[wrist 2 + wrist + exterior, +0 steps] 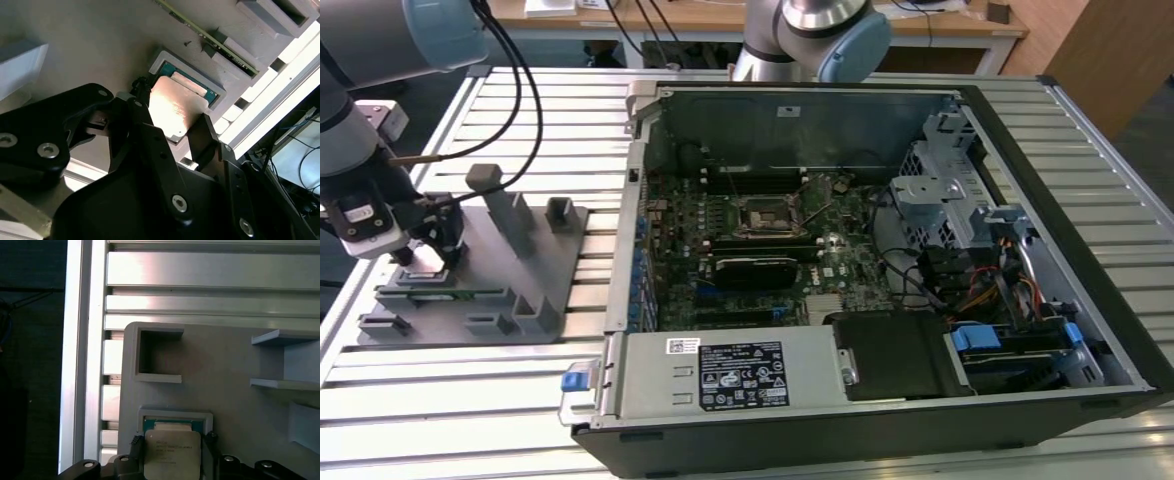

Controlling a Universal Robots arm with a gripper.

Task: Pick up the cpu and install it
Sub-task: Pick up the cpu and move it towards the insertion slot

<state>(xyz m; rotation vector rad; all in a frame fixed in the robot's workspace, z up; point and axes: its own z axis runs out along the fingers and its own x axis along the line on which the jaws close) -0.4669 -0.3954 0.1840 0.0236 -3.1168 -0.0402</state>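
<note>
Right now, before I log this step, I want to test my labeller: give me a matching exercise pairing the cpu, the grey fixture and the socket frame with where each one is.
Things:
1. cpu
2. grey fixture
3. socket frame

Places:
A. on the motherboard inside the open case
B. held in the end effector
C. on the slatted table, at the exterior view's left

Pairs: 1-B, 2-C, 3-A
</note>
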